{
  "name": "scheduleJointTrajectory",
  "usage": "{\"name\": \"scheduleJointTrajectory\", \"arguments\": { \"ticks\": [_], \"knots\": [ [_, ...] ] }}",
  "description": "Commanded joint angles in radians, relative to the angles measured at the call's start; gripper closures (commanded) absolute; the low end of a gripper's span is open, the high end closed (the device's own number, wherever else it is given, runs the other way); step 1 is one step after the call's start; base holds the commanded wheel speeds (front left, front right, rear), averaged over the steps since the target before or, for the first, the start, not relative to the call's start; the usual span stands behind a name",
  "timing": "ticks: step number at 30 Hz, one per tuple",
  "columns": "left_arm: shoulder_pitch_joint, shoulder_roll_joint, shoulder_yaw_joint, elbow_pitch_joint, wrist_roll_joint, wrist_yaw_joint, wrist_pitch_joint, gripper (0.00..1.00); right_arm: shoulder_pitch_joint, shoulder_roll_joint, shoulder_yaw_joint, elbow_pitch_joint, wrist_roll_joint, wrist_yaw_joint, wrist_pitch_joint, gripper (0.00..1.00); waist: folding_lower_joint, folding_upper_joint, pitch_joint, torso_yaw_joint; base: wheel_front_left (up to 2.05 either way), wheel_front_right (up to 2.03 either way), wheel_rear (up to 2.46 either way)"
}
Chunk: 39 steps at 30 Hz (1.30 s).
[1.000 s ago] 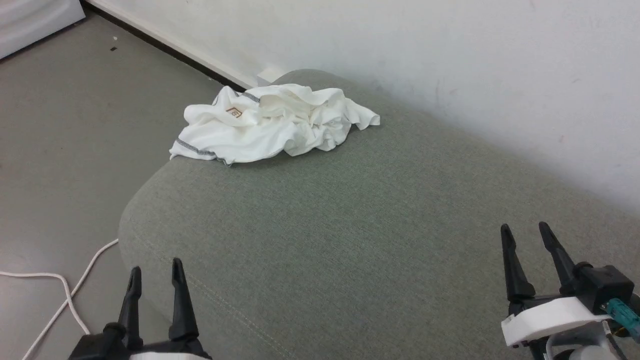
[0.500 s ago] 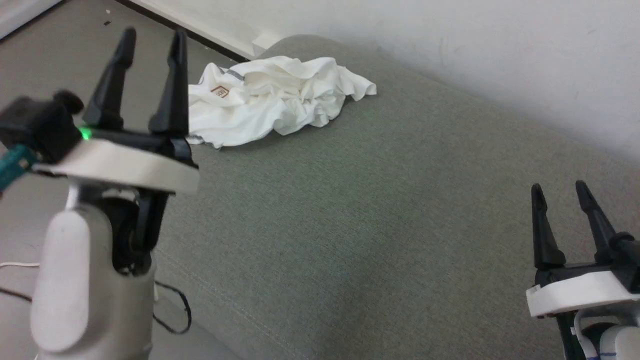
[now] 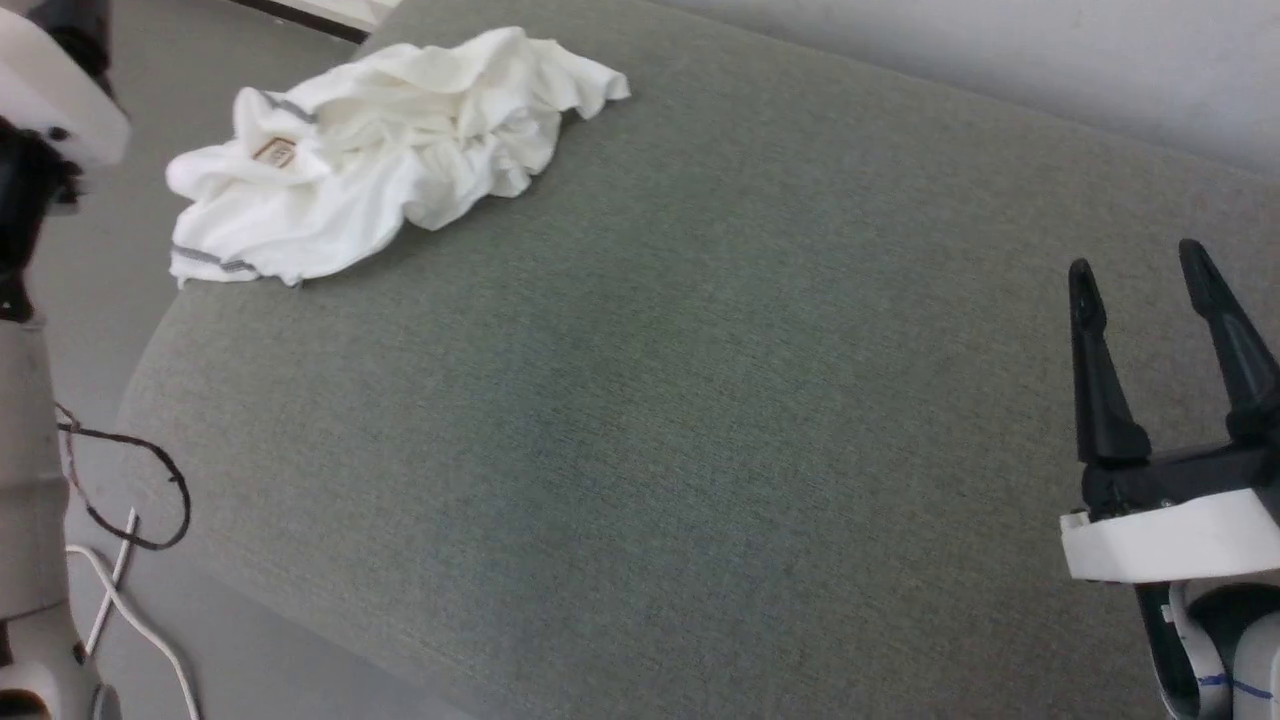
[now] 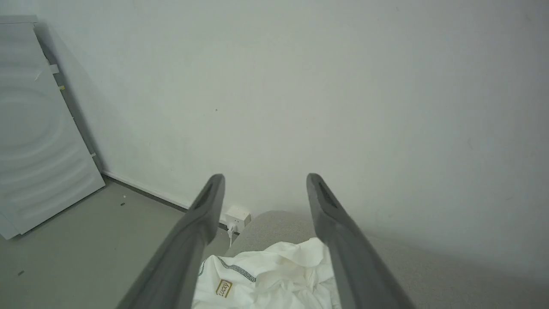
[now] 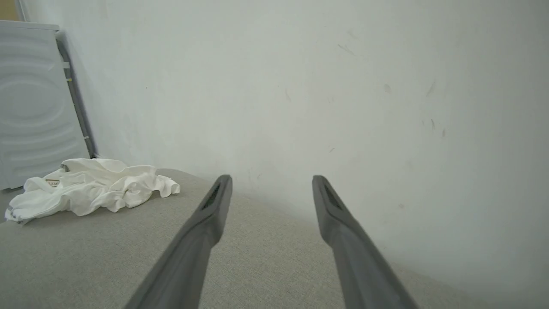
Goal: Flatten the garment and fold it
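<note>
Garment: white shirt [image 3: 370,160], crumpled in a heap, upper left of the head view
Garment support: lies on the far left end of the grey-green cushion [image 3: 650,400], one stitched hem at the cushion edge
Garment detail: brown logo patch [image 3: 274,152] faces up, near the left side of the heap
Left gripper [image 4: 264,177]: released, fingers spread wide, nothing between them; in the left wrist view the heap appears at bottom centre, framed by the two fingers, no contact visible
Right gripper [image 3: 1135,258]: released, fingers spread wide, empty; lower right of the head view, over bare cushion, well apart from the heap
Background: white wall [image 5: 343,86] behind the cushion; pale ribbed panel [image 4: 34,141] at the left edge
Floor: cables [image 3: 130,490], lower left of the head view
</note>
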Motion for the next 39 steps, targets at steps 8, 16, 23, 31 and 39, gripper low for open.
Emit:
{"name": "scheduleJointTrajectory", "arguments": {
  "ticks": [8, 16, 23, 31, 39],
  "knots": [
    [-0.054, 0.073, 0.008, 0.124, -0.093, -0.042, 0.113, 0.00, -0.042, 0.001, 0.008, -0.135, -0.052, -0.001, 0.055, 0.00, -0.0003, 0.0000, 0.216, -0.185, 0.00, 0.00, 0.00],
    [-0.012, 0.100, -0.005, 0.221, -0.115, -0.023, 0.211, 0.00, -0.060, 0.000, 0.022, -0.251, -0.108, -0.001, 0.106, 0.00, -0.0003, 0.0000, 0.301, -0.239, 0.00, 0.00, 0.00],
    [0.038, 0.113, -0.010, 0.300, -0.092, 0.024, 0.221, 0.00, -0.063, -0.015, 0.023, -0.339, -0.137, -0.001, 0.151, 0.00, -0.0003, 0.0000, 0.346, -0.274, 0.00, 0.00, 0.00],
    [0.038, 0.094, -0.013, 0.366, -0.080, 0.048, 0.149, 0.00, -0.058, -0.056, 0.006, -0.424, -0.146, -0.001, 0.217, 0.00, -0.0003, 0.0000, 0.408, -0.275, 0.00, 0.00, 0.00],
    [0.001, 0.067, -0.021, 0.437, -0.088, 0.024, 0.063, 1.00, -0.065, -0.070, 0.003, -0.443, -0.141, -0.001, 0.242, 0.00, -0.0003, 0.0000, 0.417, -0.257, 0.00, 0.00, 0.00]
  ]
}}
